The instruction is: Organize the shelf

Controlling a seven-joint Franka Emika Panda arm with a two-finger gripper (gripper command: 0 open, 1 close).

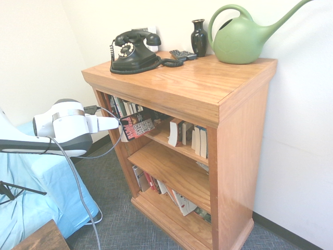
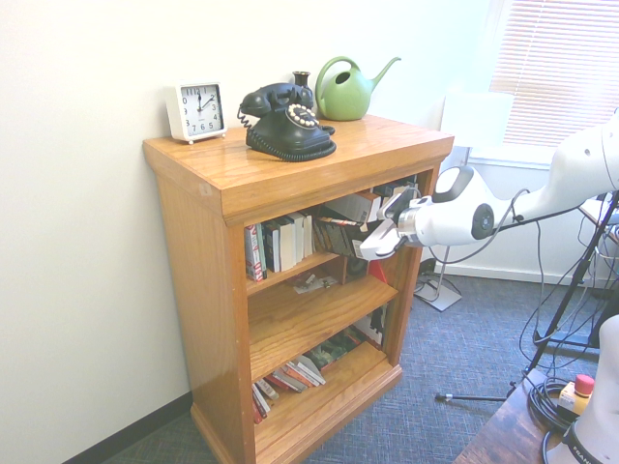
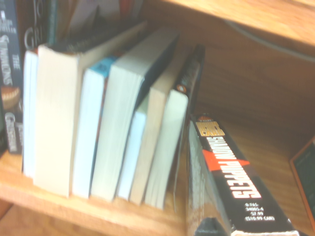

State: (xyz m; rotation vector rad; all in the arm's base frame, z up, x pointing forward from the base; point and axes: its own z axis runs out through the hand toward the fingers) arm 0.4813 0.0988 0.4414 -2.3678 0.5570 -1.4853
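Shelf of orange-brown oak (image 1: 242,140), three-tiered, standing on grey carpet (image 1: 112,208) beside a pale wall (image 1: 307,135). The two-fingered tool (image 1: 118,124) is clamped on a black paperback with red and white lettering (image 1: 138,125), tilted at the upper tier's opening. Upright and leaning books (image 3: 113,132) occupy that tier; a black rotary telephone (image 2: 290,130) rests on top.
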